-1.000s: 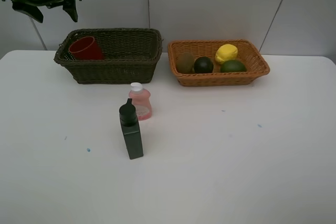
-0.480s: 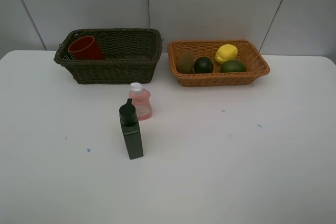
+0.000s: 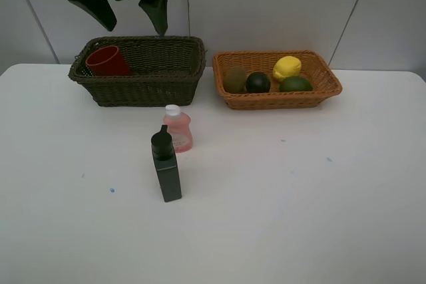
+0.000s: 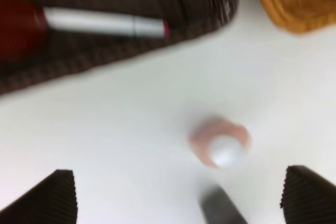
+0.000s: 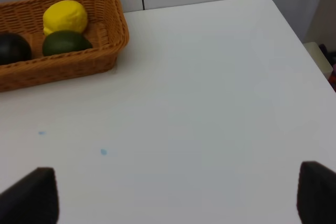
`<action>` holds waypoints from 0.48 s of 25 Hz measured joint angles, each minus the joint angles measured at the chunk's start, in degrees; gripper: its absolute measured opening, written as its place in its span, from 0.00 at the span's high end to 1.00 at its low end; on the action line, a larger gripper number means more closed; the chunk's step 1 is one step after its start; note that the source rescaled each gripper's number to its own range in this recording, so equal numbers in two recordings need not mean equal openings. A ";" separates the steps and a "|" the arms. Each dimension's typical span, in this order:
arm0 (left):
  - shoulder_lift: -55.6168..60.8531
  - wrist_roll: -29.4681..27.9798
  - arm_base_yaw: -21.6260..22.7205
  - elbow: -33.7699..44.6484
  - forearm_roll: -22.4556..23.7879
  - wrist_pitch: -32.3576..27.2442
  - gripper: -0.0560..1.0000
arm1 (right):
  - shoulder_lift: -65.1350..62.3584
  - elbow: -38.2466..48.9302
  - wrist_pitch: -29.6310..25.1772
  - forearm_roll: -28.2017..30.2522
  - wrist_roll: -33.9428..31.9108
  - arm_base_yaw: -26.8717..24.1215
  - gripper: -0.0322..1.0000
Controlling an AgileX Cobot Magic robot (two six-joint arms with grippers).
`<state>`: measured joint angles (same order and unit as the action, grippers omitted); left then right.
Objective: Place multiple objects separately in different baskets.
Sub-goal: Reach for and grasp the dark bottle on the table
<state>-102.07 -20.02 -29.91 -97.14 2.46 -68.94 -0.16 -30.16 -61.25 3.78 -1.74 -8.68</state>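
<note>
Between dark basket (image 3: 146, 91) and green bottle (image 3: 169, 176), upright pink bottle (image 3: 180, 133).

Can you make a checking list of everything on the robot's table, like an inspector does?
Surface: white table, flat, dry-looking.
Job's things: red cup and marker in the dark basket; kiwi, dark fruit, lemon and lime in the orange basket; pink bottle and green bottle upright on the table, not yet sorted.
Clutter: a few tiny blue specks.
Grippers: left gripper open, empty, high near the dark basket; right gripper open, empty, over bare table.
Cables: nothing seen.
Surroundings: pale wall behind.
</note>
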 joint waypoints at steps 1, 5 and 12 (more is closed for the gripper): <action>0.00 -2.82 -0.95 0.00 -0.28 -0.31 0.00 | 0.00 0.00 0.00 0.00 0.00 0.00 0.01; 0.00 -13.43 -4.87 0.08 -0.53 -0.74 0.00 | 0.00 0.00 0.00 0.00 0.00 0.00 0.01; 0.00 -26.33 -11.48 5.86 -0.80 -0.84 0.00 | 0.00 0.00 0.00 0.00 0.00 0.00 0.01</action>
<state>-102.07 -46.36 -41.39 -91.28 1.67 -69.79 -0.16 -30.16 -61.25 3.78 -1.74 -8.68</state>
